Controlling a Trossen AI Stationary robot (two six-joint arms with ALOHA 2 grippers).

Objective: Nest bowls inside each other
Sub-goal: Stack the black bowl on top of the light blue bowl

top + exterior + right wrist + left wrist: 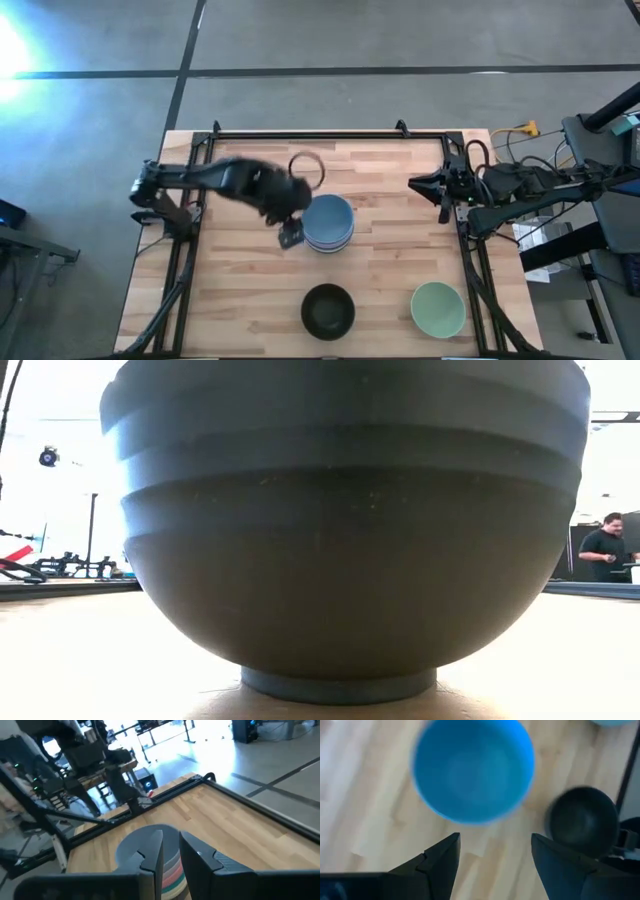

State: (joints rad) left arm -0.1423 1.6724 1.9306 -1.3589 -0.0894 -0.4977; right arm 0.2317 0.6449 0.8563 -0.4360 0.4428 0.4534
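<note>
Two loose bowls are left near the front edge of the table (pixel 400 160): a black bowl (pixel 328 309) and, to its right, a pale green bowl (pixel 438 308), well apart from each other. Behind them, near the table's middle, the stack of nested bowls (pixel 328 224) is topped by a blue bowl (pixel 474 769). The left gripper (pixel 291 232) is held just beside the stack's left flank, its fingers partly open with nothing between them. The black bowl is judged the nearer one, lying forward and slightly right of that gripper. The right gripper (pixel 170 852) is parked at the table's right edge, its fingers nearly together and empty, aimed towards the stack.
</note>
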